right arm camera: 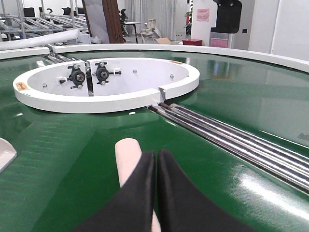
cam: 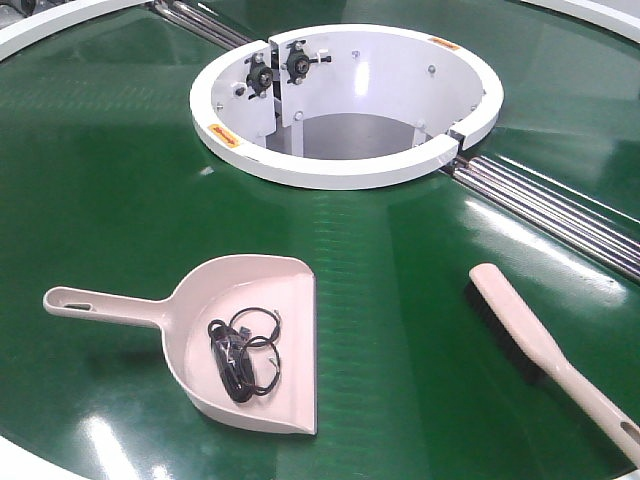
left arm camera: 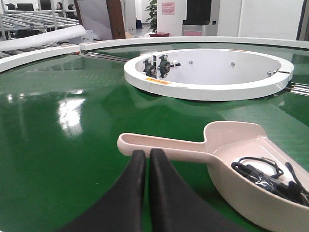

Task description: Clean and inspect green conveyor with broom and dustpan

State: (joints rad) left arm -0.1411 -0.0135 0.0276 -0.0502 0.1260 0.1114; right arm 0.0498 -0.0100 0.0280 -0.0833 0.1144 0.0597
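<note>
The glossy green conveyor (cam: 110,180) filled the room's foreground, its white ring (cam: 345,170) beside steel rollers (cam: 560,210). The dustpan (cam: 240,340), holding black cable (cam: 243,355), lay left of the broom (cam: 545,350). Both grippers' fingers (left arm camera: 145,193) (right arm camera: 155,193) were pressed together, empty.

Conveyor (cam: 120,180) belt – glossy dark green, smooth, mirror-like glare from the lights, faint woven texture in the sheen. White ring (cam: 340,175) looks painted metal, semi-gloss, with small black bearing fittings (cam: 298,66) inside. Roller strips (cam: 560,215) – bare polished steel, shiny. Dustpan (cam: 245,340) pale pink-beige plastic, smooth, slight satin shine; thin black cords (cam: 245,355) in it, glossy. Broom (cam: 545,350) same plastic, with matt black bristles. Gripper fingers (left arm camera: 140,193) (right arm camera: 145,193) matt black, smooth, look like plastic or rubber.
</note>
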